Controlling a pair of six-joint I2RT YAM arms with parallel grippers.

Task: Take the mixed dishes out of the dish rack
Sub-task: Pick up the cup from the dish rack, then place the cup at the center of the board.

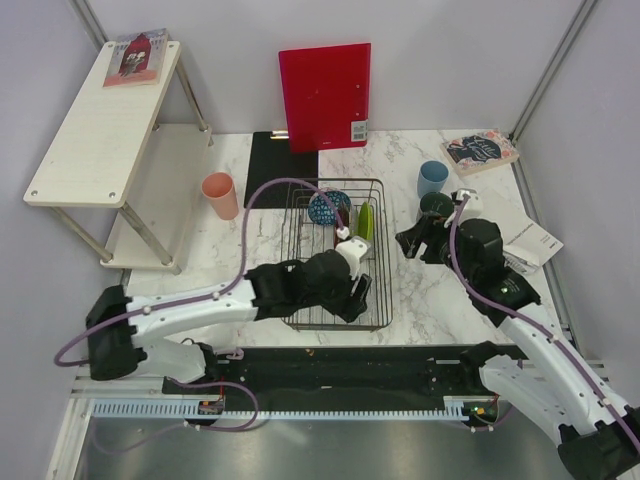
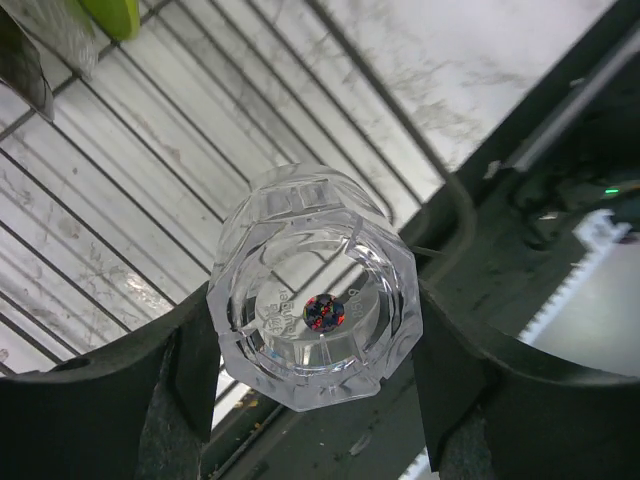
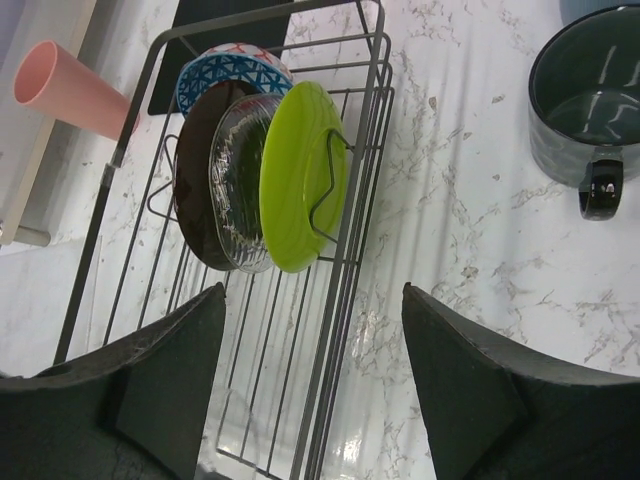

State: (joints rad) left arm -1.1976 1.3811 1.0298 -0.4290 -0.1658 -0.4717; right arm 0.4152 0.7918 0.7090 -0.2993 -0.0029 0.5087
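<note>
The black wire dish rack (image 1: 384, 250) stands mid-table. My left gripper (image 1: 355, 295) is at its near right corner, shut on the clear glass (image 2: 310, 290), which sits between both fingers above the rack's bars. In the rack stand the blue patterned bowl (image 3: 225, 65), dark red plate (image 3: 195, 190), clear glass plate (image 3: 235, 190) and lime-green dish (image 3: 300, 170). My right gripper (image 1: 415, 243) is open and empty over the marble just right of the rack. The dark grey mug (image 3: 590, 110) and light blue cup (image 1: 432, 178) stand right of the rack, the pink cup (image 1: 220, 195) left of it.
A red board (image 1: 324, 95) leans on the back wall above a flat black mat (image 1: 275, 165). A white shelf unit (image 1: 100, 120) stands at the left. A book (image 1: 480, 150) and papers (image 1: 530, 240) lie at the right.
</note>
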